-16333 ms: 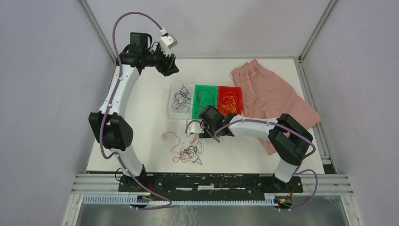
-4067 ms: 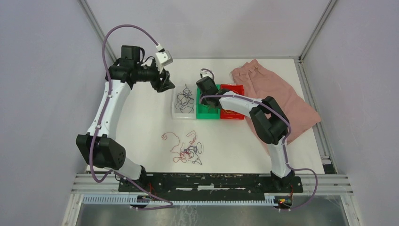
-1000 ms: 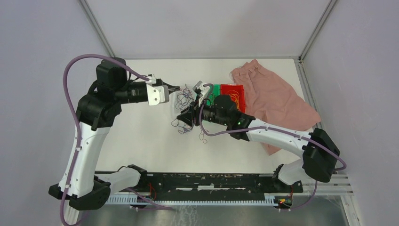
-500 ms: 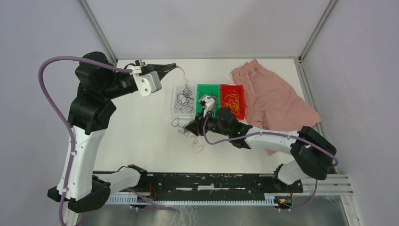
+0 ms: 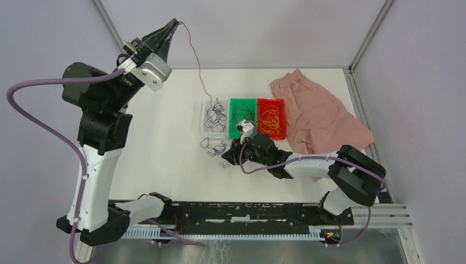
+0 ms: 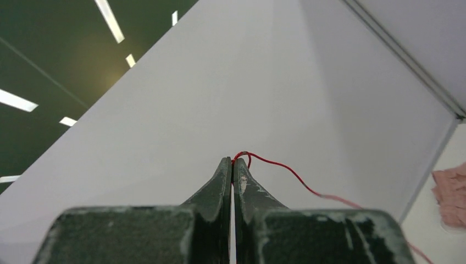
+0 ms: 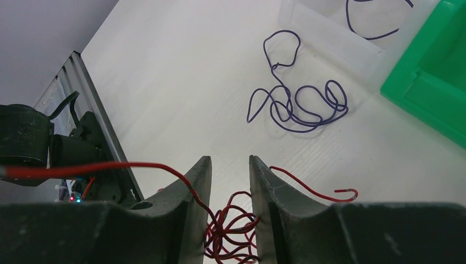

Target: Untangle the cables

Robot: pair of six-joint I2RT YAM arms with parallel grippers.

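Observation:
My left gripper [image 5: 175,22] is raised high at the back left, shut on the end of a thin red cable [image 5: 197,60]. In the left wrist view the strand [image 6: 286,170] leaves the closed fingertips [image 6: 233,160] to the right. It hangs down toward the trays. My right gripper [image 5: 225,164] is low over the table. In the right wrist view its jaws [image 7: 229,159] stand partly apart, holding a tangle of red cable [image 7: 233,231] between them. A dark purple cable [image 7: 299,107] lies loose on the table ahead of it [image 5: 214,146].
Three small trays stand mid-table: a clear one [image 5: 202,129] with purple strands, a green one [image 5: 243,102] with dark strands, a red one [image 5: 271,100] with orange-yellow strands. A pink cloth [image 5: 319,110] lies at the back right. A frame post rises behind the left gripper.
The left gripper has climbed up and to the back left, drawing the red strand out long. The right gripper has slid nearer the front with the red tangle, leaving the purple cable behind.

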